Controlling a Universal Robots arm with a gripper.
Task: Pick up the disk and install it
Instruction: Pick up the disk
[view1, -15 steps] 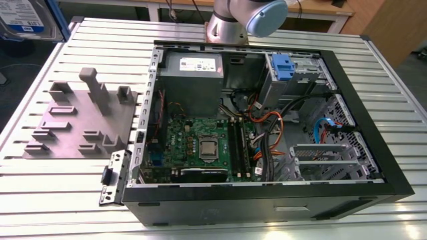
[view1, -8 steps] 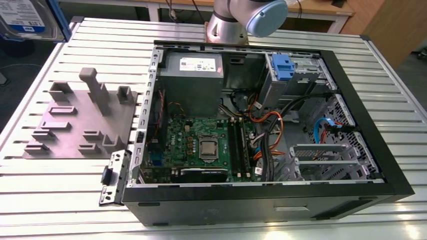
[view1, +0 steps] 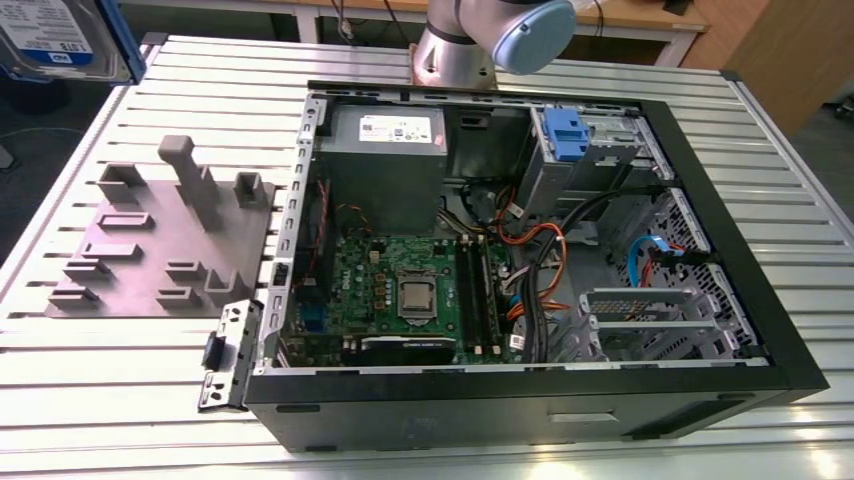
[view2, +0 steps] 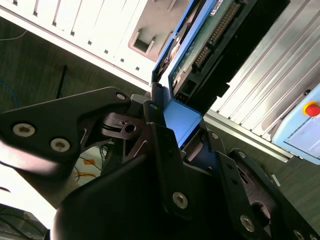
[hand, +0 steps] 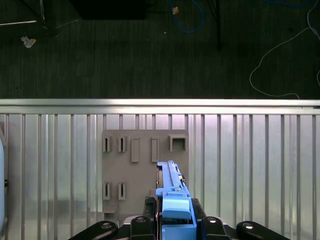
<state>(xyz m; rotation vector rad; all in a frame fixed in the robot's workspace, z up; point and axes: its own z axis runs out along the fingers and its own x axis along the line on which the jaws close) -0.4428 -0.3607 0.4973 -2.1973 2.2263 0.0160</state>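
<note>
The black gripper (view2: 182, 125) is clamped on one end of the flat silver-grey, blue-bracketed disk (view2: 200, 50), whose long axis runs straight out ahead of it, above the grey slotted plate (hand: 127, 170) beyond.

Exterior view overlooks table (view1: 781, 150) — all views share the grey fixture (view1: 147, 250).

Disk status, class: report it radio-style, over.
End effector shut on silver-grey rectangular disk with blue plastic bracket. Disk aloft, outside open black computer case. Grey slotted fixture plate below, apart.
</note>
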